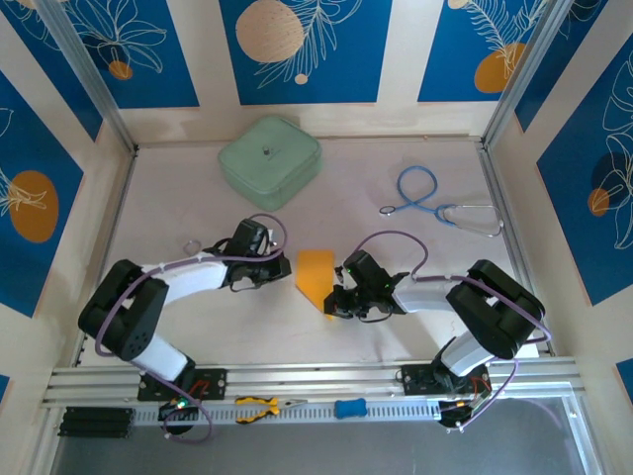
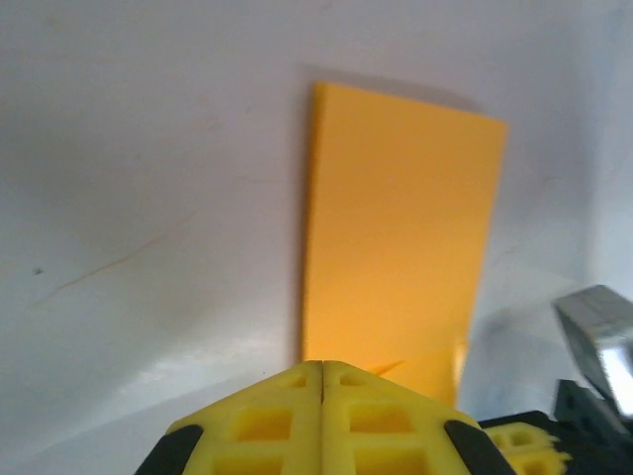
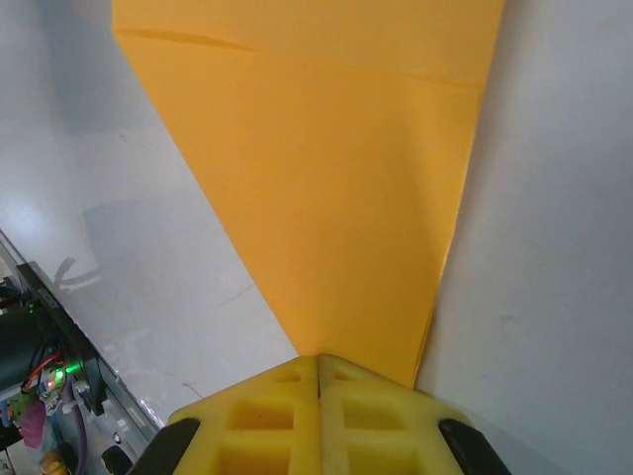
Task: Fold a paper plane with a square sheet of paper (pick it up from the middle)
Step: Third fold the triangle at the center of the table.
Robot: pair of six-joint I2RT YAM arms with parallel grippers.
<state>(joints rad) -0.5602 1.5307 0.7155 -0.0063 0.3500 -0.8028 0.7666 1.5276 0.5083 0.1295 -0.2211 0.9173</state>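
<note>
**Both hands pressed together at the folded orange sheet, mid-table**

Sheet of paper (image 1: 315, 275) lies flat on the table (image 1: 198, 218), about midway between the left and right edges and somewhat closer to the near edge than the far one. It is partly folded. The far end is straight-edged, and the near end narrows to a point. The left wrist view (image 2: 396, 228) shows it as a tall, plain rectangle. The right wrist view (image 3: 326, 188) shows a faint crease across it and sloped sides narrowing toward the camera.

Left hand (image 1: 287, 269) is at the sheet's left edge. Its yellow fingers are pressed together (image 2: 322, 368) with just a thin seam between them. The sheet's near edge runs behind the fingertips, so I cannot tell if any paper is caught.

Right hand (image 1: 336, 300) is at the sheet's pointed near end, on its right side. Its fingers are also pressed together (image 3: 318, 364). The narrow tip of the sheet disappears behind them, so I cannot tell whether it is pinched or only touched.

Mint-green case (image 1: 269, 160) sits by the far edge, left of the middle and well apart from the sheet. Blue stethoscope (image 1: 435, 203) lies toward the far right corner. Yellow-handled pliers (image 1: 259, 407) and a small blue object (image 1: 349, 408) lie on the rail along the near edge, between the arm bases.
</note>
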